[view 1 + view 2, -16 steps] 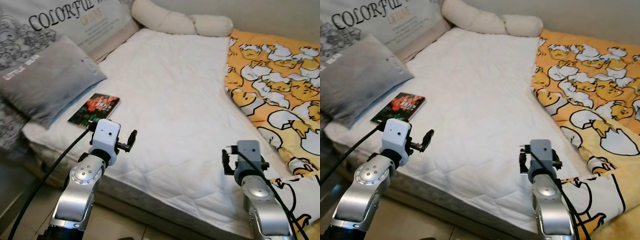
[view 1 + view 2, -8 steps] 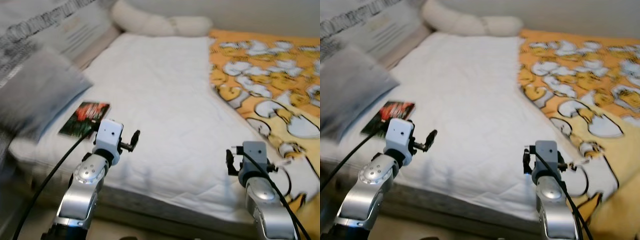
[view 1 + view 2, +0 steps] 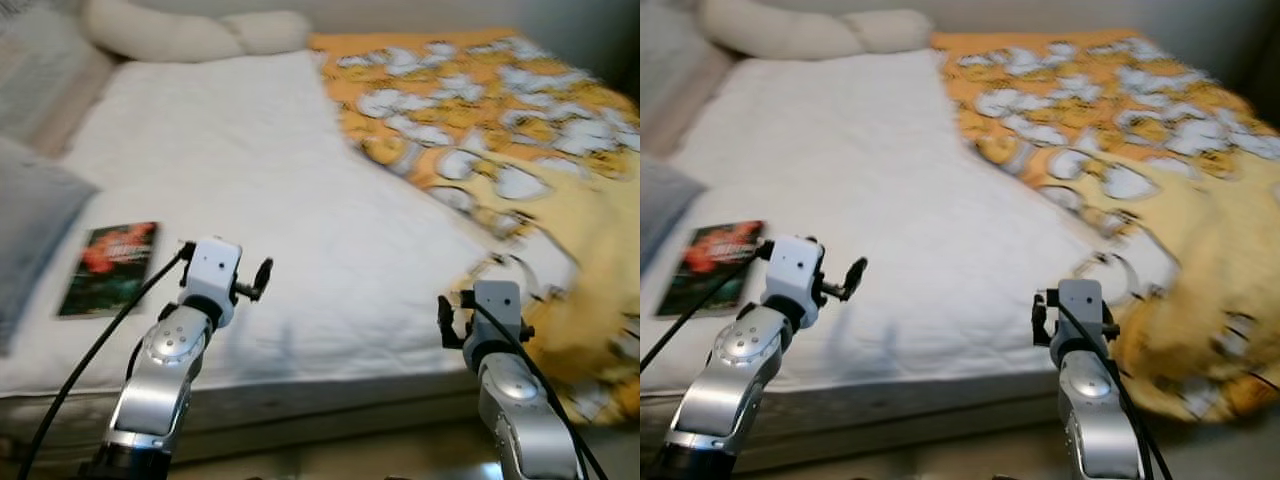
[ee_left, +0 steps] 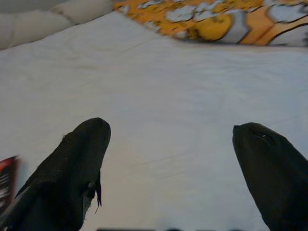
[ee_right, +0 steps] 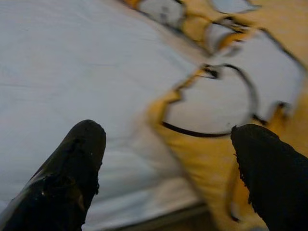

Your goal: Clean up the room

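Observation:
A dark book (image 3: 108,268) with a red picture lies flat on the white mattress (image 3: 250,170), near its front left edge. A yellow blanket (image 3: 520,150) with white duck prints covers the bed's right side and spills over the front corner. My left gripper (image 3: 262,275) hovers open over the mattress edge, just right of the book. My right gripper (image 3: 452,320) is open too, held in front of the bed where the blanket's edge (image 5: 207,106) meets the sheet. The left wrist view looks between open fingers (image 4: 72,168) across bare sheet. The picture is blurred.
A grey pillow (image 3: 25,230) lies at the far left beside the book. A long cream bolster (image 3: 190,35) runs along the head of the bed. The bed's front side (image 3: 300,410) drops to the floor just before me.
The whole picture has slid left, so the camera has turned right; more blanket shows and the printed pillows have mostly left the view. Both arms keep their pose.

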{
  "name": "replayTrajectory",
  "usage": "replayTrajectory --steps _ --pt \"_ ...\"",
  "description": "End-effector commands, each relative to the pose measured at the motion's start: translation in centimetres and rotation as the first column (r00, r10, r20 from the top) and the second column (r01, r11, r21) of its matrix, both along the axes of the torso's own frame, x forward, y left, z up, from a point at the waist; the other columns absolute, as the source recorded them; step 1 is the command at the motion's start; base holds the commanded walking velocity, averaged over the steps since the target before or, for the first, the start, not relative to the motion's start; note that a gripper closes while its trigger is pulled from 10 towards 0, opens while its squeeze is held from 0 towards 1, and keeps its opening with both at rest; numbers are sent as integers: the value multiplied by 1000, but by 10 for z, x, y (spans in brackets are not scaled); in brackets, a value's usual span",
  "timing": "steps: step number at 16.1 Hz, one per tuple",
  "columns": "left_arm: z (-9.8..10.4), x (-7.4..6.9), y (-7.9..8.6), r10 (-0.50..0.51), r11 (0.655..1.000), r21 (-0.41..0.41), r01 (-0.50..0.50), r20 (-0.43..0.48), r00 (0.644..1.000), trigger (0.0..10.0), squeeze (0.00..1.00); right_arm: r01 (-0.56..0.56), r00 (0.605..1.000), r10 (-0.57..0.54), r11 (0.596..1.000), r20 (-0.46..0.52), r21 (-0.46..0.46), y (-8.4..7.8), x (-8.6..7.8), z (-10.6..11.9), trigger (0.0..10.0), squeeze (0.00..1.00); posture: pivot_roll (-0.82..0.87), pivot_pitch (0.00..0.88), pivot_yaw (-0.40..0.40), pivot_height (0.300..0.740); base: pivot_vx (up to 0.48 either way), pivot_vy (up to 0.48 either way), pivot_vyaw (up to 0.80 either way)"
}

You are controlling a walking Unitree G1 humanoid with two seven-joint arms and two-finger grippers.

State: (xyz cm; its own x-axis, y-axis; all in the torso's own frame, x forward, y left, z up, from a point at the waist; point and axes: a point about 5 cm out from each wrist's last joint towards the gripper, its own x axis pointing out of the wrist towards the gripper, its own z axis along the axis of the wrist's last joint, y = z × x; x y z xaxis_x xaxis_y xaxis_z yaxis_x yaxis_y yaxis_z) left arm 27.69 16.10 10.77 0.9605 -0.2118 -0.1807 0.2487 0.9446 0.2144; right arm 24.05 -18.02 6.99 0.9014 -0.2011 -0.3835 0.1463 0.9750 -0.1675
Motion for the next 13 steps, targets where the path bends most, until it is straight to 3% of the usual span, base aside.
replayTrajectory --steps 1,2,6,7,11,13 --pt "-1 0 -3 -5 1000 1 5 3 1000 10000 239 10 1000 -10 1000 17 -12 -7 3 2 10000 322 -6 0 15 740 0 -480 -712" --pt "-1 0 -3 -2 1000 1 2 6 1000 10000 239 2 1000 -1 1000 29 -13 -8 4 4 10000 0 -6 0 16 740 0 -480 0" --pt "0 2 0 55 998 -24 -54 23 998 10000 212 -68 985 63 997 159 28 -6 17 26 10000 0 -9 0 21 740 0 -120 0" --pt "3 3 1 59 998 -35 -58 39 997 10000 212 -56 983 55 998 177 2 -8 18 28 10000 0 -9 0 20 740 0 0 0" --pt "6 3 -2 40 997 -67 -37 58 998 10000 224 -34 976 22 998 217 51 -9 19 28 10000 0 -7 0 20 740 0 0 0" --pt "3 1 -2 39 994 -106 -34 45 998 10000 231 -70 973 59 997 224 42 -7 20 30 10000 0 -10 0 21 740 0 0 0"
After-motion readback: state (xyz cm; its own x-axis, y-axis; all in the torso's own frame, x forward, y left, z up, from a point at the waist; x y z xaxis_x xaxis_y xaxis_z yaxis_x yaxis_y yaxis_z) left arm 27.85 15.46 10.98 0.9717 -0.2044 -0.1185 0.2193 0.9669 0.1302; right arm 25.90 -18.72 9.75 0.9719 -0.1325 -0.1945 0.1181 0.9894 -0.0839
